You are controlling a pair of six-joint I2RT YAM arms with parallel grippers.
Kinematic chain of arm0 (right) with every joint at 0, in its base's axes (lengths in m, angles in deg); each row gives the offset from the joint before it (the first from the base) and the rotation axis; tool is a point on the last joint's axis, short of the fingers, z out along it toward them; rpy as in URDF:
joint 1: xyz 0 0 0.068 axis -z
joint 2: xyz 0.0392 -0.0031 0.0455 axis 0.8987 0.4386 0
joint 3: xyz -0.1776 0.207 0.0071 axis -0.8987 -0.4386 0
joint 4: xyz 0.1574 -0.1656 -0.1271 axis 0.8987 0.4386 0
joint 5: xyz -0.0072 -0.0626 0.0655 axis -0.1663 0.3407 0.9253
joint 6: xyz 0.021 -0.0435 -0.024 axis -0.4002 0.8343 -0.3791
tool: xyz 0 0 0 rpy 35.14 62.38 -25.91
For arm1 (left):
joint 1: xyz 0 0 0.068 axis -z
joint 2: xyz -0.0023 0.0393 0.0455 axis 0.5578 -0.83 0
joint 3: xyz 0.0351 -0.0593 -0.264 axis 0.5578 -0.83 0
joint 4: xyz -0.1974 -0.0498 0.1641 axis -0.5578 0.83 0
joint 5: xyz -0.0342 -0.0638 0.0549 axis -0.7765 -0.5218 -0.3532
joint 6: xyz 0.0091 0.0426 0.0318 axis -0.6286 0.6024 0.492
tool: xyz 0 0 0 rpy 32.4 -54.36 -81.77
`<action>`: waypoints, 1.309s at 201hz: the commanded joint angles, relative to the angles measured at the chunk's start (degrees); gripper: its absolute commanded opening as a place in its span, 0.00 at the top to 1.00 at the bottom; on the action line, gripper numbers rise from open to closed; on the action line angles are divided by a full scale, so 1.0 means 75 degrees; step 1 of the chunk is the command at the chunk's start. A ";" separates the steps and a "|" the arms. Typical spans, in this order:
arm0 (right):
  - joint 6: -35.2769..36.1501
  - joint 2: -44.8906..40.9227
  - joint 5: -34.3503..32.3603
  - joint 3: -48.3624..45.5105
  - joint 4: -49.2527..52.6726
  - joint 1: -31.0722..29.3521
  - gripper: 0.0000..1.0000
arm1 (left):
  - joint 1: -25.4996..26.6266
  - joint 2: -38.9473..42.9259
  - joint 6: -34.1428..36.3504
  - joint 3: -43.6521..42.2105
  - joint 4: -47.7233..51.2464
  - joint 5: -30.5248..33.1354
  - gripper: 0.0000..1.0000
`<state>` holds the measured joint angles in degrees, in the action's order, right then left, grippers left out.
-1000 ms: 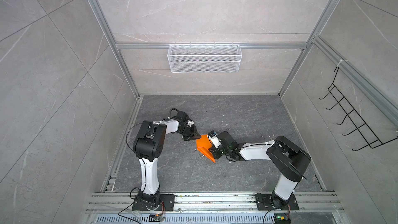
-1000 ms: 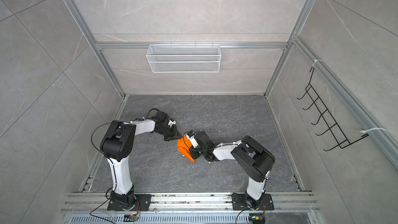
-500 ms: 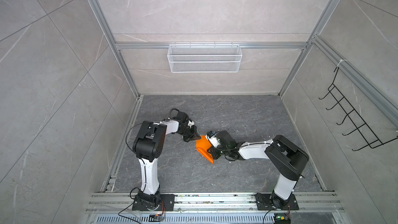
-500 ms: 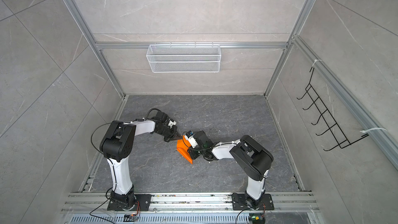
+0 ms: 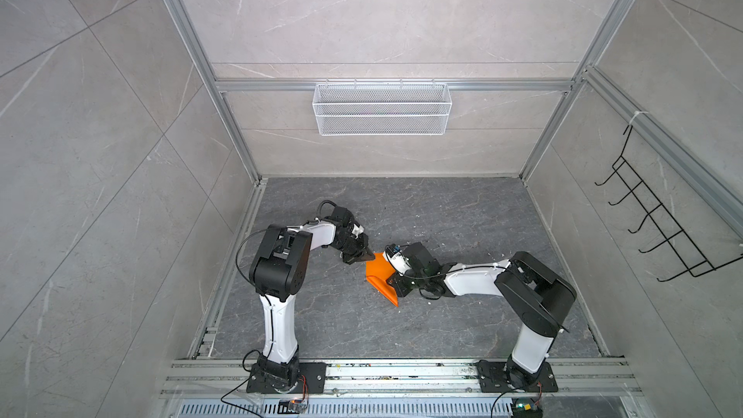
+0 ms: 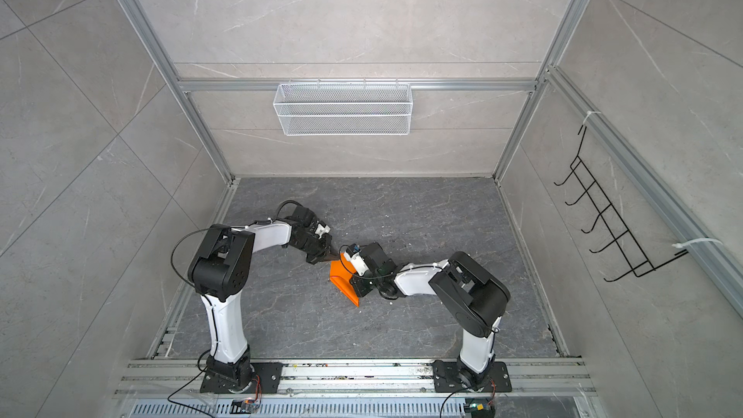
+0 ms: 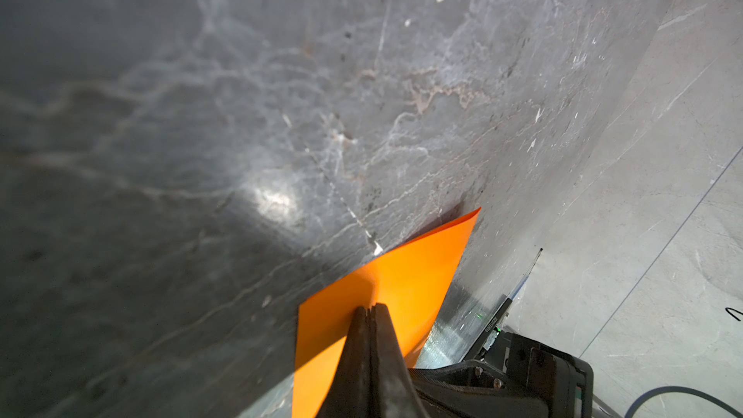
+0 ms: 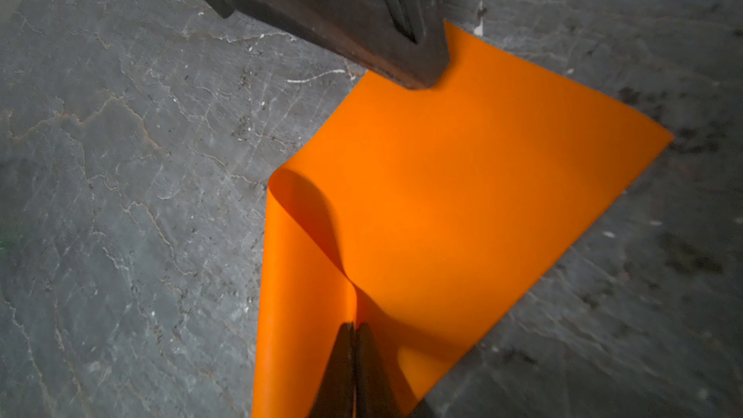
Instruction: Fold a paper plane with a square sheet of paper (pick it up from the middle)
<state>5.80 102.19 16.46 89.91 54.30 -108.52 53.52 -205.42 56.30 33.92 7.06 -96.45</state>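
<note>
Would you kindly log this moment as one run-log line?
left gripper: shut on square sheet of paper, edge | right gripper: shut on its curled-over side | fold: rounded, not creased

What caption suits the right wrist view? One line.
The orange sheet, curled in the right pincer, with the left pincer shut on its opposite corner.

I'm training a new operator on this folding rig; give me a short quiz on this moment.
1. True or false: the left claw is shut on the square sheet of paper.
2. The paper is: A) flat, untouched; B) curled over loosely; C) a finished dart.
3. Fill in: the ___ claw pinches the curled-over layers together.
Key: 1 true; 2 B; 3 right claw.
</note>
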 commanded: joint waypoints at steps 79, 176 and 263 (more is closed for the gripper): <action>-0.0124 -0.0348 0.0069 0.0171 0.0617 0.0009 0.92 | 0.0023 -0.0280 0.0207 0.0097 0.0424 0.0424 1.00; 0.0043 -0.0034 -0.0133 0.0498 0.0825 0.0010 0.92 | 0.0067 -0.0327 0.0207 0.0109 0.0424 0.0379 1.00; 0.0035 0.0125 -0.0268 0.0544 0.0919 0.0020 0.92 | 0.0070 -0.0316 0.0189 0.0137 0.0424 0.0382 1.00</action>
<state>5.67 102.21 15.65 92.34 59.35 -108.52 53.58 -205.73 56.34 34.53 7.91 -96.53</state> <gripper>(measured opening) 0.084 0.045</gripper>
